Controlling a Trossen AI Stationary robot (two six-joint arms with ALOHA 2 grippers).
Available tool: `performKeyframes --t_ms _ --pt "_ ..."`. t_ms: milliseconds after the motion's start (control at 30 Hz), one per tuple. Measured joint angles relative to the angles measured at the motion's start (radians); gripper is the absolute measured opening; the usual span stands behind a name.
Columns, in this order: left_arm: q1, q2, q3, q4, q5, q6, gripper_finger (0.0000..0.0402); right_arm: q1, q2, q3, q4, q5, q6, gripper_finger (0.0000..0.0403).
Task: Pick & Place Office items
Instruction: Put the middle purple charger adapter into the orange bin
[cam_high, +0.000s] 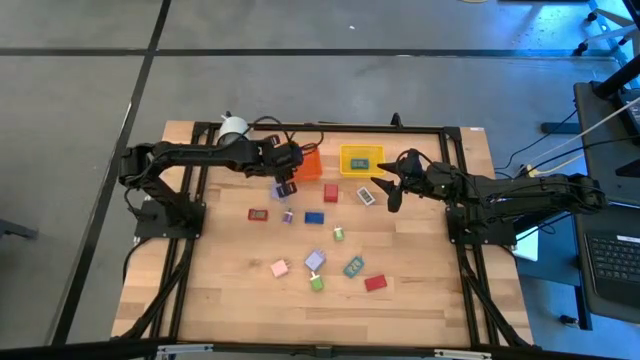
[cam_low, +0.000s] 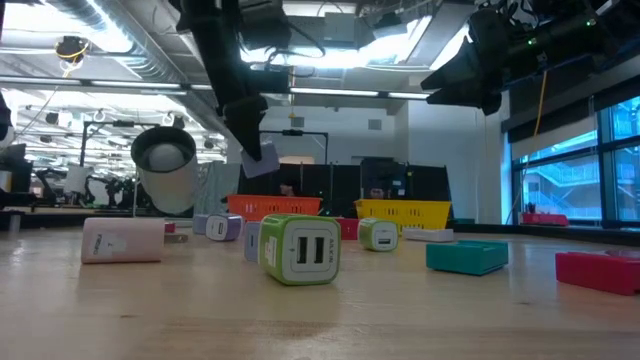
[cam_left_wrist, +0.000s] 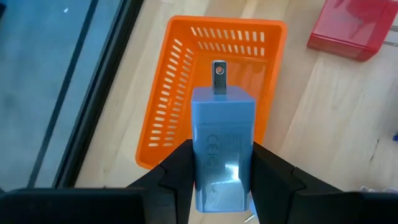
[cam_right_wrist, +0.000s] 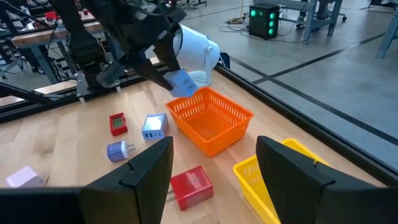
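High cam: straight down, far, covers the whole surface (cam_high: 240, 290) plus floor around it. Low cam: at surface height, level, facing the room behind; green block (cam_low: 300, 248) close to lens. Left wrist cam: looks down past its own claw (cam_left_wrist: 224, 180), very near, onto the orange bin (cam_left_wrist: 168, 99). Right wrist cam: slanted across the surface, mid range, past its own claw (cam_right_wrist: 214, 171). All four views share the orange bin; yellow bin (cam_right_wrist: 273, 180) shows in three.
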Motion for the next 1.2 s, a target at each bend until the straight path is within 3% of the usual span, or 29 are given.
performKeyframes --t_ms 333,600,900,1200 --pt "0.122 0.0 0.0 -0.004 0.204 0.012 0.0118 0.0 0.0 0.0 0.0 -0.024 0.03 0.0233" --pt "0.192 0.014 0.0 0.009 0.289 0.019 0.0118 0.0 0.0 0.0 0.011 -0.026 0.048 0.0233" --pt "0.203 0.121 0.0 0.006 0.313 0.047 0.0118 0.0 0.0 0.0 0.016 -0.026 0.055 0.0233" --pt "0.212 0.139 0.0 0.009 0.303 0.063 0.0118 0.0 0.0 0.0 0.016 -0.026 0.056 0.0233"
